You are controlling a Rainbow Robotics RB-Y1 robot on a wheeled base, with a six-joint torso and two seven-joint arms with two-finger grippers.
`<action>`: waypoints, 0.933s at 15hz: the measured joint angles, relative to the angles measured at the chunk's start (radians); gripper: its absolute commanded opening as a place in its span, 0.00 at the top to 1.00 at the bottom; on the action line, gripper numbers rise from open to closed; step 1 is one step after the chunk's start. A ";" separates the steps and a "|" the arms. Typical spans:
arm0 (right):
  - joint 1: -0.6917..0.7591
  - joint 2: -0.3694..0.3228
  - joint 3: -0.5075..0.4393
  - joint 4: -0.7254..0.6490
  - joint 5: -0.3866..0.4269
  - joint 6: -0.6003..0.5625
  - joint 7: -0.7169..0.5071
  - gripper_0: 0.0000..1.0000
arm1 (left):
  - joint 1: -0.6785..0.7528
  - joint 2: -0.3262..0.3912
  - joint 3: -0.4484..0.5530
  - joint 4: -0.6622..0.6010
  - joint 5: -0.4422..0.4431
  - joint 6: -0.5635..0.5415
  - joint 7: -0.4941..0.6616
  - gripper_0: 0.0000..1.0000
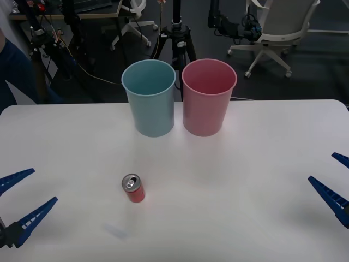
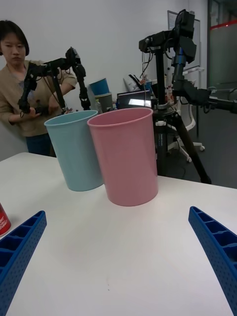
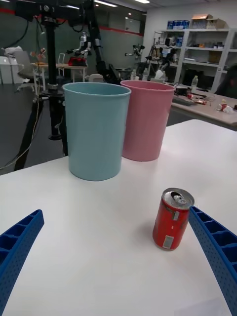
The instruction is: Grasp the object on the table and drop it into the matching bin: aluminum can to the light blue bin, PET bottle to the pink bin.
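Standing upright, can [image 1: 133, 188] near open left hand [image 1: 20, 204]

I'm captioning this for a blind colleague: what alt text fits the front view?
A small red can stands upright on a white table, nearer the robot than two tall bins side by side: light blue left, pink right. The open left pincer and right pincer sit low at the sides.
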 measured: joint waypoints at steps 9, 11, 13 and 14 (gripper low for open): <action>0.000 0.000 0.000 0.000 0.000 0.000 0.000 0.00 | -0.068 0.160 -0.246 0.250 0.166 -0.047 -0.403 0.00; 0.000 0.000 0.000 0.000 0.000 0.000 0.000 0.00 | -0.125 0.162 -0.311 0.312 0.164 -0.048 -0.440 0.00; 0.000 0.000 0.000 0.000 0.000 0.000 0.000 0.00 | -0.181 0.162 -0.387 0.368 0.162 -0.048 -0.456 0.00; 0.000 0.000 0.000 0.000 0.000 0.000 0.000 0.00 | -0.204 0.162 -0.417 0.392 0.162 -0.048 -0.463 0.00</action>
